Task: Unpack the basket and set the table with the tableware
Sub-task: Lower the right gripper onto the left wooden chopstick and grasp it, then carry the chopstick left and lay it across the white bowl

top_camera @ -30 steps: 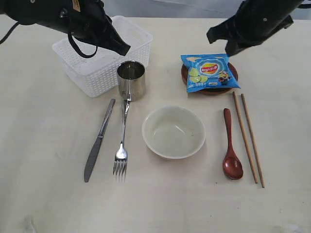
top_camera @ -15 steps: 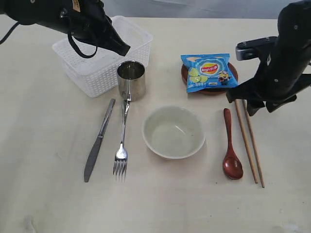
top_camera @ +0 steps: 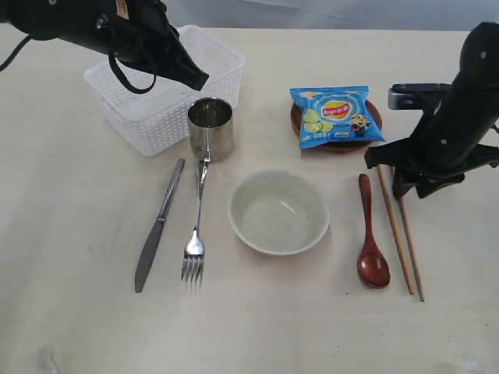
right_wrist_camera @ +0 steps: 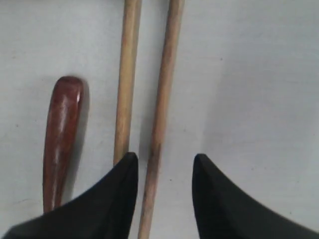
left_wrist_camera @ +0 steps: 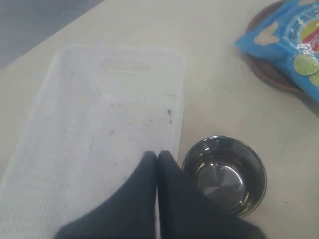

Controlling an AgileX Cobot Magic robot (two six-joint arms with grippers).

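Note:
The white basket stands empty at the back left of the table. My left gripper hovers shut over its near corner, beside the steel cup; in the left wrist view the shut gripper holds nothing. Knife, fork, bowl, red spoon and chopsticks lie in a row. My right gripper is low over the chopsticks' far ends and open: one chopstick lies between the jaws, the other runs under one finger.
A blue chip bag lies on the small reddish-brown plate behind the spoon. The spoon handle lies just beside the chopsticks. The table's right edge is close to my right arm.
My right arm has come down from the back right onto the far ends of the chopsticks and its jaws have opened. The left arm has not moved.

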